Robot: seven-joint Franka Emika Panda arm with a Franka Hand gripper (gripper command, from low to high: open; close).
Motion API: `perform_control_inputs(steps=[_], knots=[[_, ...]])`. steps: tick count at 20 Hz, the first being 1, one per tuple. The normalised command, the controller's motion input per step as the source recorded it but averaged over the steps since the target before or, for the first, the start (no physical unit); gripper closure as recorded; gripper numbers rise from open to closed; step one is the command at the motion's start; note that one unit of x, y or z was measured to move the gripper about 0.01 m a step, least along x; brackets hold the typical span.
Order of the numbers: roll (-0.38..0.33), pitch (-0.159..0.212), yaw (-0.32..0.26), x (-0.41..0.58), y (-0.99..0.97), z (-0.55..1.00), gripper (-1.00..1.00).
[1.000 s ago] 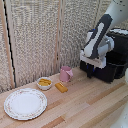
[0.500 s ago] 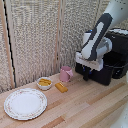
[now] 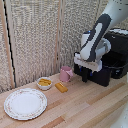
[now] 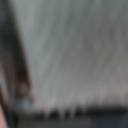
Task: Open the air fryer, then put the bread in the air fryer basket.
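On a light wooden table (image 3: 85,107), in front of a pale woven screen (image 3: 40,35), a black air fryer (image 3: 120,50) stands at the exterior view's right. Its basket (image 3: 102,72) is drawn out from the body toward the view's left, an open black tub with its rim showing. The white-and-black arm (image 3: 100,35) comes down from the upper right and ends at the gripper (image 3: 85,76), which sits at the basket's front end, where the handle would be. The handle itself is hidden behind the gripper's white block, so I cannot tell whether the dark fingers (image 3: 84,77) are clamped on it, together or apart.

A white plate (image 3: 24,103) with a patterned rim lies at the near left of the table. A pink cup (image 3: 65,74) stands just left of the basket, near the gripper but apart from it. A small white bowl (image 3: 44,82) holding yellow food sits left of the cup. The bread (image 3: 61,87), a small golden-brown oblong, lies flat on the table in front of the cup and between the bowl and the basket, lower than the fingers and to their left, clear of them.

The wrist view is blurred: only grey streaked surface and a dark band along one edge can be made out.
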Motion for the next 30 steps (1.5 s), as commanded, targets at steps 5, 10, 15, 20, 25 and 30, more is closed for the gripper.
perform_control_inputs(steps=[5,10,15,20,25,30], knots=[[-0.017,0.055,0.093,-0.105,0.27,0.70,-1.00],[0.002,0.050,0.071,0.007,0.22,0.79,-1.00],[0.021,0.019,0.077,0.097,0.17,0.46,-1.00],[0.066,0.073,0.189,0.074,0.40,0.16,-1.00],[0.245,0.058,0.191,0.134,0.27,0.00,-1.00],[0.289,0.005,0.173,0.127,0.27,-0.01,-1.00]])
